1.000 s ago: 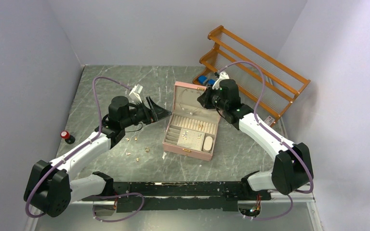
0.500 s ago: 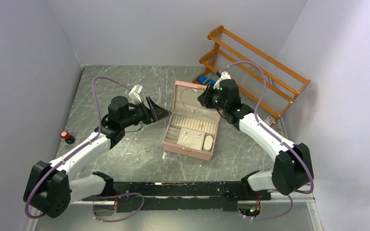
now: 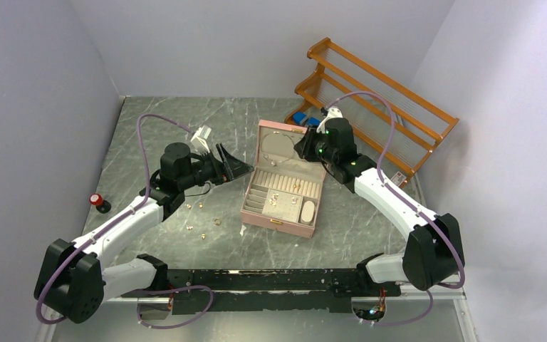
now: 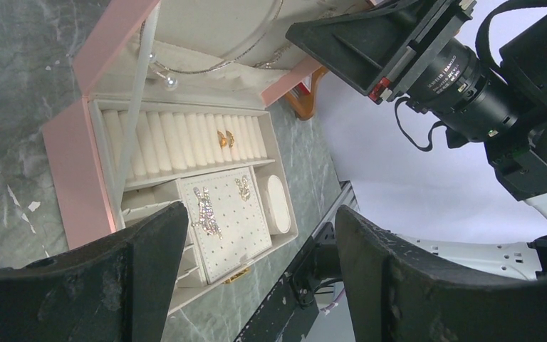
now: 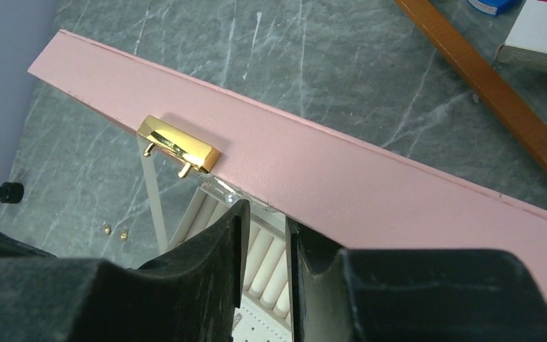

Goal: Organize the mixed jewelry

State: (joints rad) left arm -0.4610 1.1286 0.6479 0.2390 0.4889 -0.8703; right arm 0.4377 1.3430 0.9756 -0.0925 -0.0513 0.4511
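Observation:
The pink jewelry box (image 3: 256, 208) stands open mid-table. The thin silvery wire loop (image 4: 210, 66) lies inside its raised lid (image 5: 370, 178). A gold earring (image 4: 223, 139) sits in the ring rolls, and sparkly earrings (image 4: 205, 208) are pinned on the dotted pad. Several tiny gold pieces (image 3: 203, 235) lie loose on the table to the left of the box (image 5: 123, 233). My right gripper (image 3: 301, 148) hovers at the lid's top edge, its jaws (image 5: 265, 210) a narrow gap apart with nothing between them. My left gripper (image 3: 246, 166) hangs wide open and empty (image 4: 260, 214) beside the box's left side.
An orange wooden rack (image 3: 377, 92) leans at the back right, with blue items (image 3: 300, 117) and a white carton (image 5: 541, 28) at its foot. A red-capped object (image 3: 98, 201) stands by the left wall. The lid's gold clasp (image 5: 179, 146) faces my right wrist.
My right gripper's jaws have parted slightly, and its wrist has shifted a little to the right at the lid. The left arm has not moved.

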